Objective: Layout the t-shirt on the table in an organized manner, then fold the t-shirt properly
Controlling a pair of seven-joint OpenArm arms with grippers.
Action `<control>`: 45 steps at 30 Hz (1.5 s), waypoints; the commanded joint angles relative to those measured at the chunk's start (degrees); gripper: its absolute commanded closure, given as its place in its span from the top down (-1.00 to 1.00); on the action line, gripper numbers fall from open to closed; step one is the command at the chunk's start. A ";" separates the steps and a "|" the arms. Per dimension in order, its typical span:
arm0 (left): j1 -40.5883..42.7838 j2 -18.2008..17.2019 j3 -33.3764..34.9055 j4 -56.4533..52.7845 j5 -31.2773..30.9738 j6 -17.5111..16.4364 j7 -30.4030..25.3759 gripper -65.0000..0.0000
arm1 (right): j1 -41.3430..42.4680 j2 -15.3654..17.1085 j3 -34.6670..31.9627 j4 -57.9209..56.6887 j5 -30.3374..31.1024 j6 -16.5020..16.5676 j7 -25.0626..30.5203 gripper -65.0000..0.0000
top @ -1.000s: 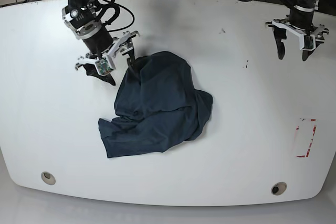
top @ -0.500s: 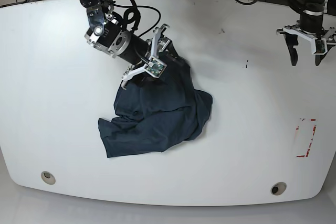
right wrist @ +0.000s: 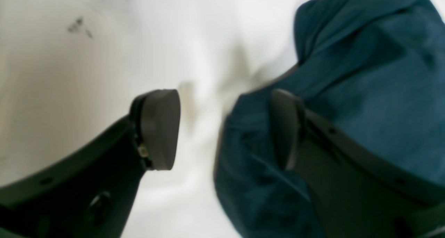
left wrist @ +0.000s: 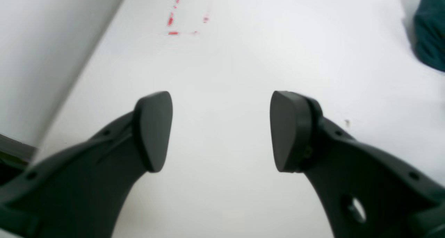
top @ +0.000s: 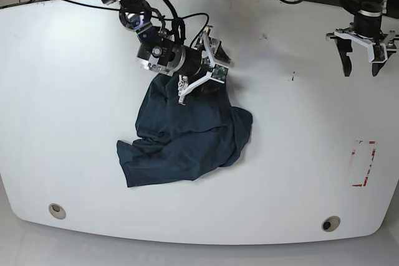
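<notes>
Since the t-shirt (top: 187, 129) lies crumpled mid-surface (top: 62, 91) and looks limp, we judge its twelve-o'clock edge the best hold for our open right end effector (top: 202, 60); the left end effector (top: 361, 51) hangs open at two o'clock.

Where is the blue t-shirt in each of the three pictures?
Base view: the t-shirt lies crumpled mid-table, under the right gripper.
Right wrist view: it fills the right side, behind one of the open fingers.
Left wrist view: just a sliver at the top right edge.
Shared landmark: the white table.
</notes>
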 commanded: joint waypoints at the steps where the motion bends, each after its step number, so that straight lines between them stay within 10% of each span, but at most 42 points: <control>1: 0.35 -0.43 -1.19 1.01 -0.11 0.38 -1.27 0.29 | 2.18 0.29 0.44 -2.03 0.36 -0.56 3.33 0.19; 16: 1.32 -0.43 -1.55 0.83 -0.28 0.38 -1.27 0.28 | 4.12 0.20 0.52 -12.22 0.18 -0.56 8.95 0.12; 26: 1.40 0.89 -1.46 0.83 -0.11 0.38 -1.27 0.28 | 3.86 0.20 0.52 -15.39 -0.08 -0.56 12.30 -1.00; 41: 1.40 1.16 -1.11 0.75 -0.19 -0.06 -1.27 0.29 | 0.60 0.37 5.80 0.61 -0.08 -8.78 11.42 -1.00; 45: 1.40 1.16 -0.05 0.48 -0.19 -4.98 -1.27 0.28 | 0.51 0.29 9.32 6.85 0.09 -8.78 10.63 -1.00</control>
